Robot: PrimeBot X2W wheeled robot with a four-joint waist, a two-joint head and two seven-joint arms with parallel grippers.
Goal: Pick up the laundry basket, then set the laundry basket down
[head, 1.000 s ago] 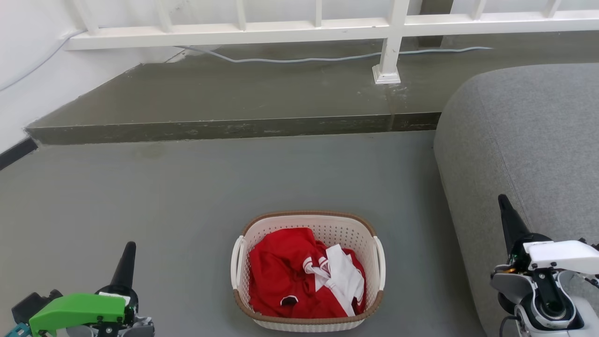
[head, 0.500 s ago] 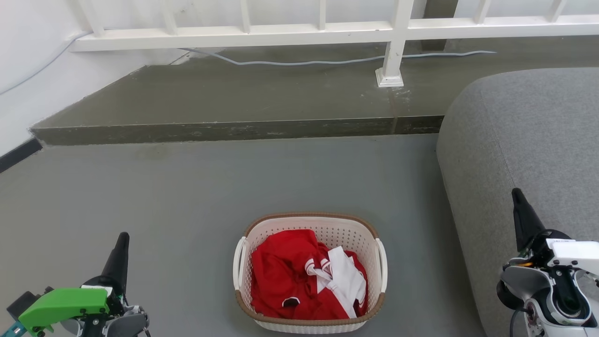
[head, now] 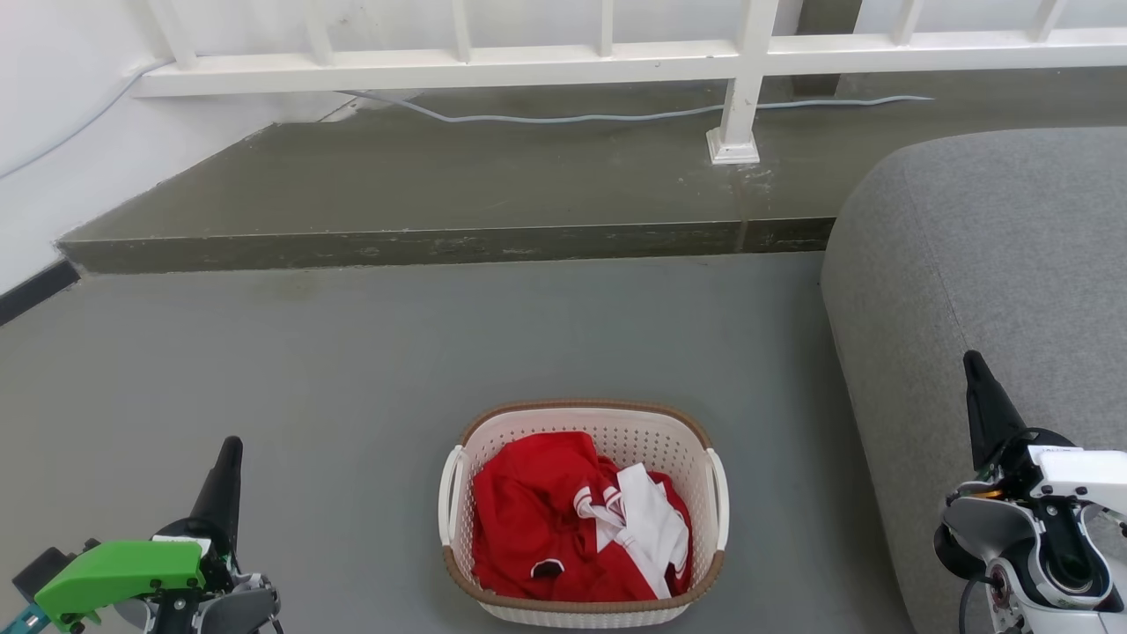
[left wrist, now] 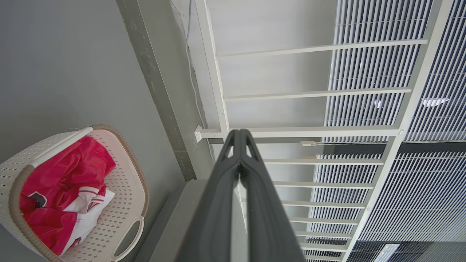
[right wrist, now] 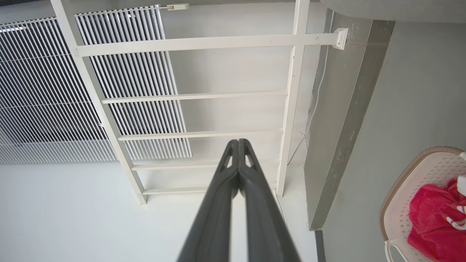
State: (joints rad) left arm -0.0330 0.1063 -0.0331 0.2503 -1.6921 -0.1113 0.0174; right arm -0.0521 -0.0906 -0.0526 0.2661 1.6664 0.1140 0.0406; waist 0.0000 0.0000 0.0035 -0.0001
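Note:
The laundry basket (head: 616,429) stands on the grey floor at the bottom centre of the head view, cream-white and perforated with a brown rim and white side handles, red-and-white clothes inside. It also appears at the lower left of the left wrist view, laundry basket (left wrist: 127,189), and at the right edge of the right wrist view, laundry basket (right wrist: 407,182). My left gripper (head: 231,451) is shut, well to the basket's left, holding nothing. On the basket's right, my right gripper (head: 971,363) is shut and empty, in front of the sofa. In the wrist views, left gripper (left wrist: 239,131) and right gripper (right wrist: 238,141) show closed tips.
A grey sofa (head: 995,264) fills the right side. A raised concrete step (head: 440,238) runs across behind the basket, with a white railing (head: 740,79) and a grey cable (head: 572,114) on it. A white wall (head: 53,132) stands at the left.
Since a second ago the whole head view has shifted slightly, so the camera moved. Both grippers moved a little: the left upper-left, the right up and right. The basket stays put.

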